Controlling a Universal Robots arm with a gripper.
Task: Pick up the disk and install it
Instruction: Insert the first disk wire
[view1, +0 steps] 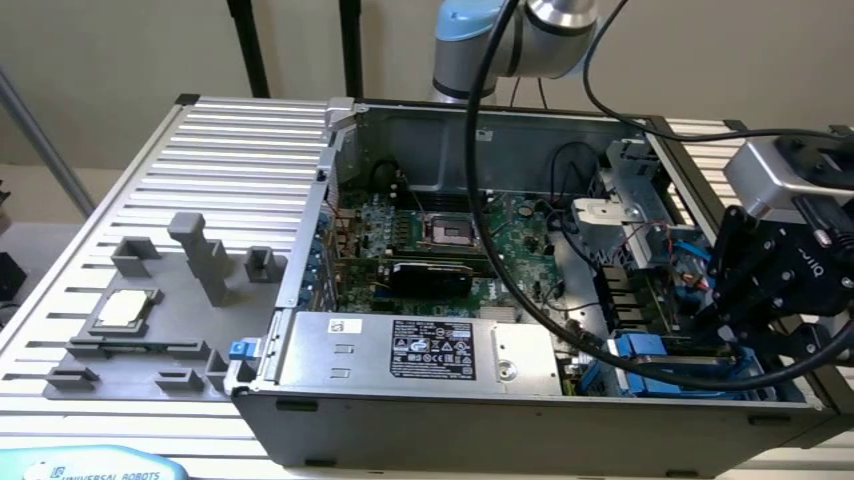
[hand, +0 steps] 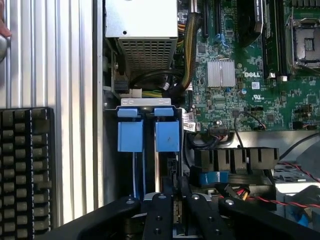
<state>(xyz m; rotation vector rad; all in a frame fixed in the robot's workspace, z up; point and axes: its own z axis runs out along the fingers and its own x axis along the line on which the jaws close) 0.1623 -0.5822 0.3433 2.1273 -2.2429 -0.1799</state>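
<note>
Installing, by the look of it, not picking: gripper (hand: 175, 201) down inside the open computer case (view1: 534, 432), at the exterior view's right, over the drive bay in the corner beside the power supply (hand: 142, 30). Jaws drawn narrow and closed on a thin upright strip, judged to be the disk (hand: 175, 214) held edge-on, though too little of it shows to read a label. Just ahead of the fingers (hand: 159, 210), two blue tabs (hand: 130, 136) at the bay's mouth, side by side, with thin blue rails running from them back toward the grip. Motherboard (hand: 240, 85) well clear to one side; red wires (hand: 280, 201) close by the other finger. Cannot tell how deep the disk sits, or whether fully home. Judging the insertion as under way, near its end. Calling, for any further push, for a straight line along the rails, no tilt, and care not to snag the wires or cables beside the bay.
</note>
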